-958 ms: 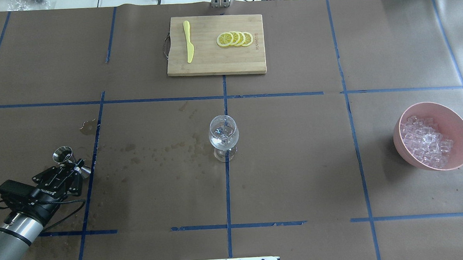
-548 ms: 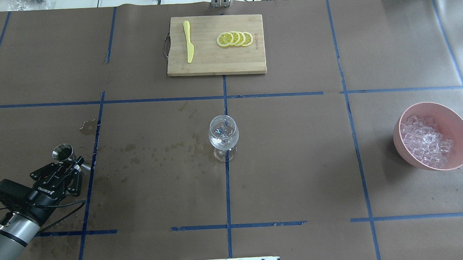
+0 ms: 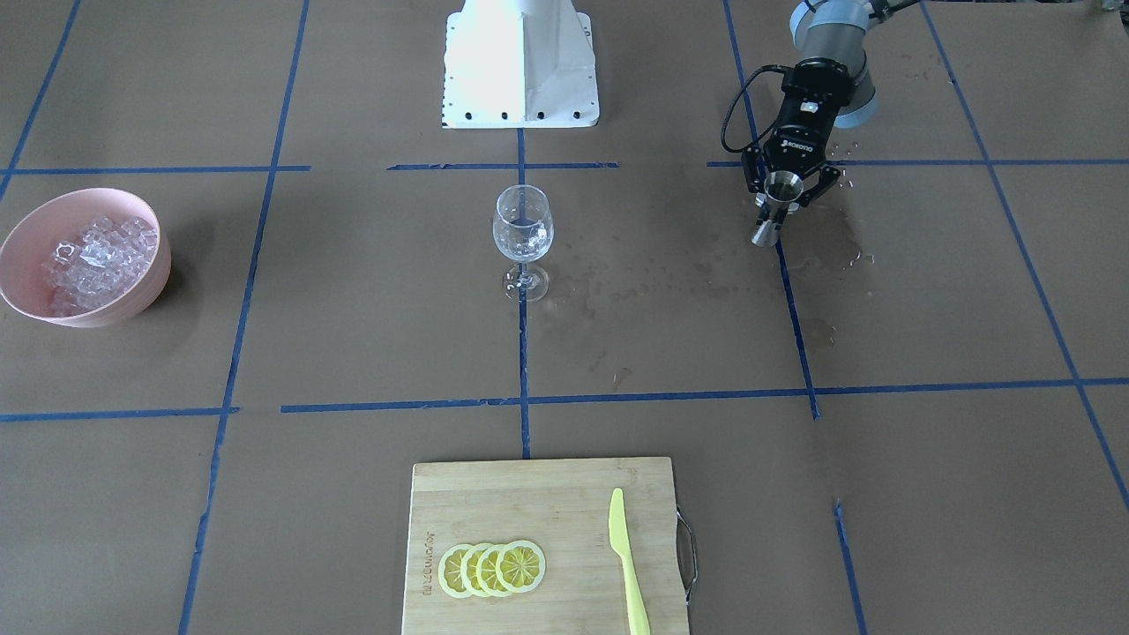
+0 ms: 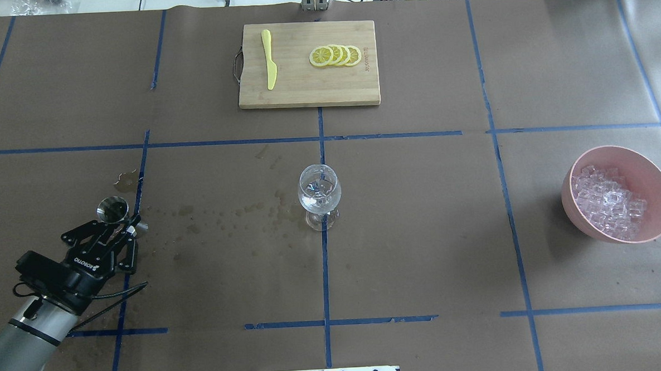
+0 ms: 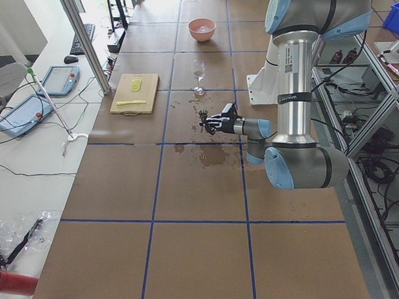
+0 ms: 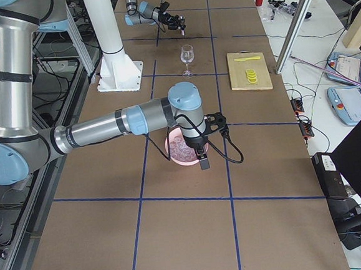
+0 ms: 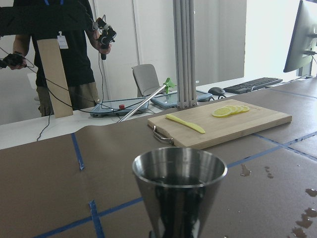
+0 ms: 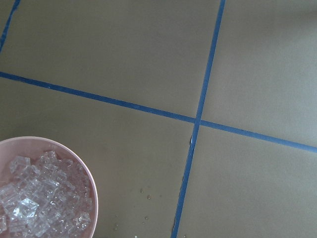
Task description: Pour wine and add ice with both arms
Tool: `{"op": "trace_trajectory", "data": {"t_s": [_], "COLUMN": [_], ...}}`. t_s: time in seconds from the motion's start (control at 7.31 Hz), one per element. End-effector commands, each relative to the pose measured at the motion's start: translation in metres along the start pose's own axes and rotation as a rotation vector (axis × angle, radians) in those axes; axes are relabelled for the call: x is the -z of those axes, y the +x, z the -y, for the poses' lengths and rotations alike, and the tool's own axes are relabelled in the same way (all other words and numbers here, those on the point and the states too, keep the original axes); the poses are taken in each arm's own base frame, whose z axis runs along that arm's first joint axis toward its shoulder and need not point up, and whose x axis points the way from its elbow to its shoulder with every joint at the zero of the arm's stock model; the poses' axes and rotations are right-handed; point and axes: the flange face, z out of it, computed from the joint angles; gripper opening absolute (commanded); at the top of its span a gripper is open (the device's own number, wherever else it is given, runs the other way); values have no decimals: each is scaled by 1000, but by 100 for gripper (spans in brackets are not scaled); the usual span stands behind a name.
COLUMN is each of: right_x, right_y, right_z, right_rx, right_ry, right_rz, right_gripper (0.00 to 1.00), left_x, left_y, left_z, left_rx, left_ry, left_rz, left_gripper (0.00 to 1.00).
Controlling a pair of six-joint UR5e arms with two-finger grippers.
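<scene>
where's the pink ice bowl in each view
Front-facing: pink bowl, far left.
Overhead: right edge.
Exterior left: top centre.
Exterior right: centre.
Left wrist: not in it.
Right wrist: bottom-left corner.
Landmark: wine glass, mid-table in all four exterior views.

Right arm (image 6: 105, 125) beside the pink bowl (image 6: 171, 156).
The right gripper (image 6: 203, 162) hangs high and clear of its rim; beyond the wine glass (image 6: 187, 53), the left gripper (image 6: 179, 24) holds a jigger (image 6: 183, 29).
</scene>
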Motion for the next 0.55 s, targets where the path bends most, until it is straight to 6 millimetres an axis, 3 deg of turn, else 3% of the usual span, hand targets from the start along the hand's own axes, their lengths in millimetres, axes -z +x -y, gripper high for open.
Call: {"op": "trace_trajectory", "data": {"t_s": [0.0, 0.14, 0.41], "right_x": [0, 0, 0], "right_y": [0, 0, 0], "right_z": [0, 0, 0], "right_rx": [0, 1, 0], "right_ry": [0, 1, 0], "right_rz": [0, 0, 0], "right_gripper": [100, 100, 100], "left_x": [-24, -29, -54], "left_y": [47, 58, 106], "left_z": [29, 34, 59], "left_rx": [-75, -76, -96], "left_ry": [61, 65, 57], "left_rz": [-18, -19, -9], "left_gripper": [0, 0, 0]}}
